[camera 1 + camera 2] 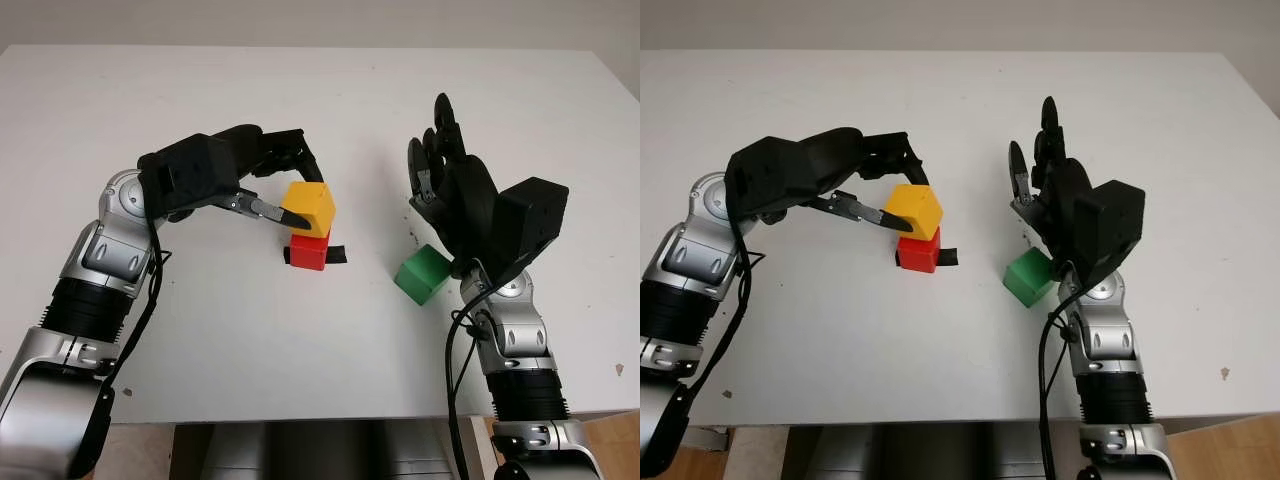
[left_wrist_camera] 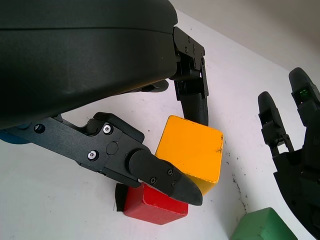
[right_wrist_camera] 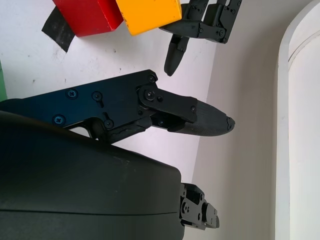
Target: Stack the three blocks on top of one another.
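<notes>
The left hand's fingers (image 2: pixel 165 180) are clamping the yellow wooden cube (image 1: pixel 309 207), which is sitting tilted and off-centre on the red wooden cube (image 1: pixel 309 251) over a black tape mark (image 1: pixel 336 255) on the white bench (image 1: pixel 250 340). Block 2 is being placed, in my judgement; next it needs squaring and releasing. The right hand (image 1: pixel 450 185) is hovering open, just beside the green wooden cube (image 1: pixel 421 275), block 3.

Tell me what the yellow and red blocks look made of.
Yellow block: likely painted wood, matte, with dark chips along one edge. Red block: apparently the same, matte paint, slightly rounded edges. The left robot hand grips the yellow one.
</notes>
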{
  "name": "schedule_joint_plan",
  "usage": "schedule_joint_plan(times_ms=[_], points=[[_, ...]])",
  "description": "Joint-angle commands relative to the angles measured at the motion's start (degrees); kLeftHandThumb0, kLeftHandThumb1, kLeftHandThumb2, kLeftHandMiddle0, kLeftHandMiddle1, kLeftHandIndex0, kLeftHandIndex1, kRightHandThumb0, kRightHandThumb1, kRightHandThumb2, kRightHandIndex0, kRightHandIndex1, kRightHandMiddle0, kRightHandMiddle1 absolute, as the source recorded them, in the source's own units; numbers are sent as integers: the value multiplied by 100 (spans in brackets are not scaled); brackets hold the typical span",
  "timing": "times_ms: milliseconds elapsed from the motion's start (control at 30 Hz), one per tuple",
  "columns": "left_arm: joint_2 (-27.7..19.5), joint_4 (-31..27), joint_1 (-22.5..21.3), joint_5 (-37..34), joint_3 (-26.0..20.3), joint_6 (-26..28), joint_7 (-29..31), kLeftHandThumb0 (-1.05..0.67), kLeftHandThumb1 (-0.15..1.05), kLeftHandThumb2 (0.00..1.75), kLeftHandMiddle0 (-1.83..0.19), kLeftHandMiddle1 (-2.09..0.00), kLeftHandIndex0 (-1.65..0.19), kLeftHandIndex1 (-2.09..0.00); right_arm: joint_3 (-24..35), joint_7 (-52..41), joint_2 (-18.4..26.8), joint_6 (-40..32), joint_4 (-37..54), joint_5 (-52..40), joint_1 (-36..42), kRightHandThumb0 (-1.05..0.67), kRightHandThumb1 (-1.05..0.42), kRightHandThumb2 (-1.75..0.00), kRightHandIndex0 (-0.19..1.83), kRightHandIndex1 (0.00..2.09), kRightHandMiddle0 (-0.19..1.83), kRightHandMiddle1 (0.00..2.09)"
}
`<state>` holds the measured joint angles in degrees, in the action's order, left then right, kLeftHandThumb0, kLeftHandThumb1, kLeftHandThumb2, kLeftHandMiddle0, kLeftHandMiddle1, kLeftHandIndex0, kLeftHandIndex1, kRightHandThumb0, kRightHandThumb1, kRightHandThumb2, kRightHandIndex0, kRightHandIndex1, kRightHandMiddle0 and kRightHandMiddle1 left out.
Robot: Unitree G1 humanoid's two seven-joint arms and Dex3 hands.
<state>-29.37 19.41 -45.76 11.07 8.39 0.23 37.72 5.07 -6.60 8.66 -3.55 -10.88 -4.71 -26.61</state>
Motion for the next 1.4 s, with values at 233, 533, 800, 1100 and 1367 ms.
schedule_joint_plan(times_ms=[233,533,800,1100,1367], points=[[40,-76,-167,-206,-31,88,64,-49,101,5,-26,-6,-28,-170,-2,25,-18,25,94,5,41,-60,-105,-62,-19,0,-19,0],[20,-53,-179,-199,22,67,72,-48,101,5,-27,-6,-29,-168,-19,64,-36,-7,102,20,39,-60,-105,-62,-19,0,-19,0],[2,-172,-167,-130,59,226,102,-48,101,5,-26,-5,-27,-170,-22,19,-40,13,52,5,1,-60,-105,-63,-19,0,-19,0],[-17,-205,-152,-55,67,226,86,-48,101,5,-26,-5,-26,-172,-4,31,-68,29,32,-14,-13,-60,-105,-62,-19,0,-19,0],[-118,-457,-81,129,152,371,126,-51,103,6,-24,-5,-23,-175,-22,9,-62,11,52,1,-16,-59,-105,-63,-19,0,-19,0]])
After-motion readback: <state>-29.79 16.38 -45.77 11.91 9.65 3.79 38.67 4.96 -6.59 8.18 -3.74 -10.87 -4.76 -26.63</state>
